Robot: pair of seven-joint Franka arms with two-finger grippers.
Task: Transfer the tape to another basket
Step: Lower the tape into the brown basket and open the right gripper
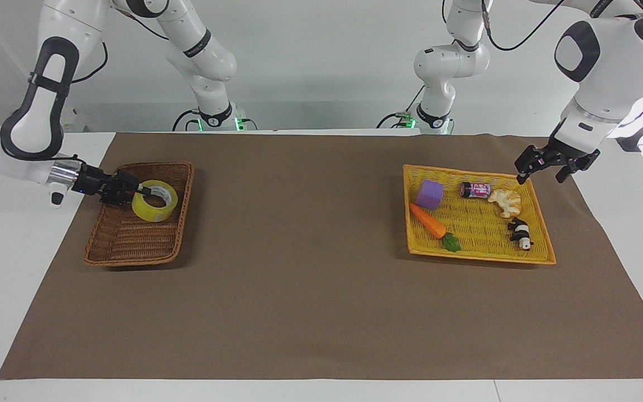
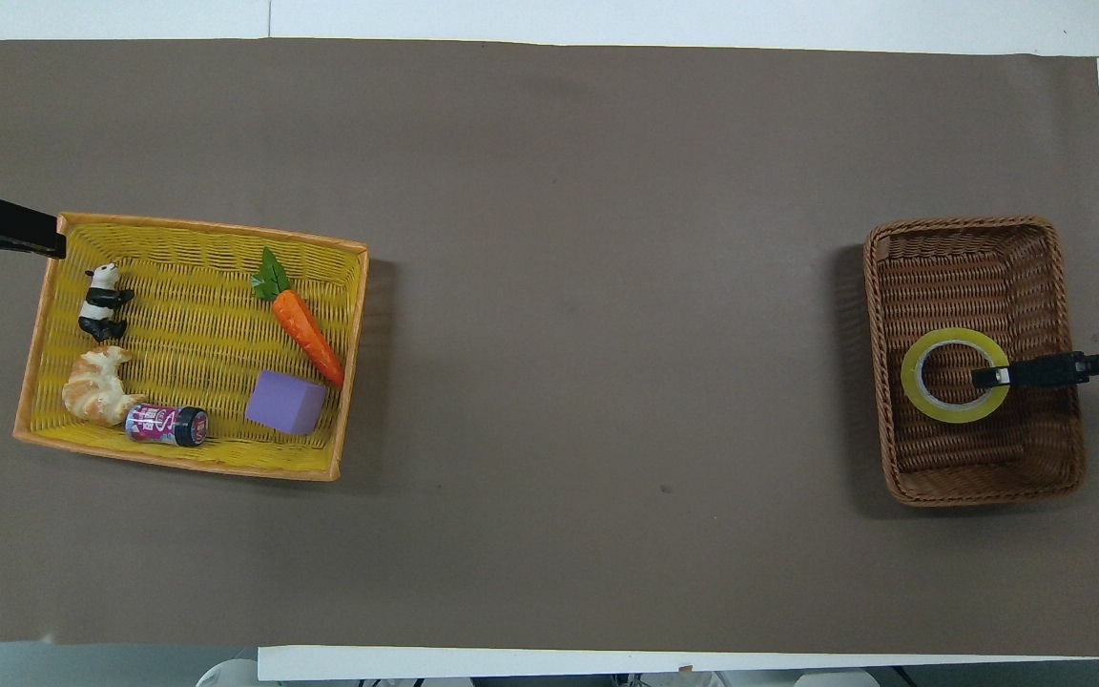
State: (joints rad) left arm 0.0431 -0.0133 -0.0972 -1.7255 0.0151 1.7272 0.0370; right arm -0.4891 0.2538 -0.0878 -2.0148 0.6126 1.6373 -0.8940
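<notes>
1 gripper (image 1: pixel 142 191) clamped on tape (image 1: pixel 154 201)

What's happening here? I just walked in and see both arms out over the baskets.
The right gripper grips the wall of the tape, one finger inside the core, with the roll low inside the wicker basket at the right arm's end of the table. The left gripper waits in the air over a corner of the yellow basket, which holds a carrot, a purple block, a can, a croissant and a panda.
</notes>
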